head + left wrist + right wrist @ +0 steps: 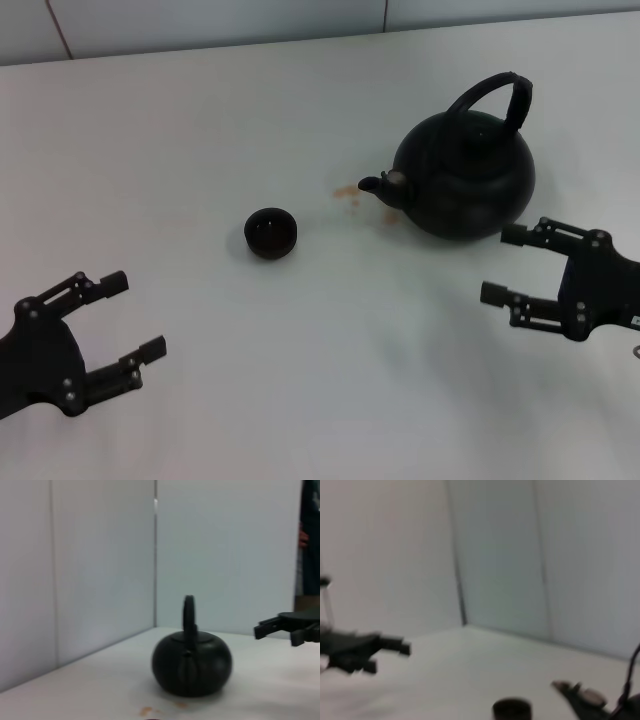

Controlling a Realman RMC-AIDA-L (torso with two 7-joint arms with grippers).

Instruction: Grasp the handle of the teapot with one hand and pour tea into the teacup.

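Note:
The black teapot (465,175) stands on the white table at the right, spout pointing left, with its arched handle (497,95) upright above the lid. The small dark teacup (270,233) sits to the left of the spout. My right gripper (512,264) is open and empty, just in front of and right of the teapot. My left gripper (137,317) is open and empty at the front left, well away from the cup. The left wrist view shows the teapot (192,665), its handle (189,612) and the right gripper (277,630). The right wrist view shows the teacup (512,709) and spout (580,696).
Small brownish tea stains (347,193) mark the table (300,400) between cup and spout. Pale walls stand behind the table (100,580). The left gripper shows far off in the right wrist view (375,647).

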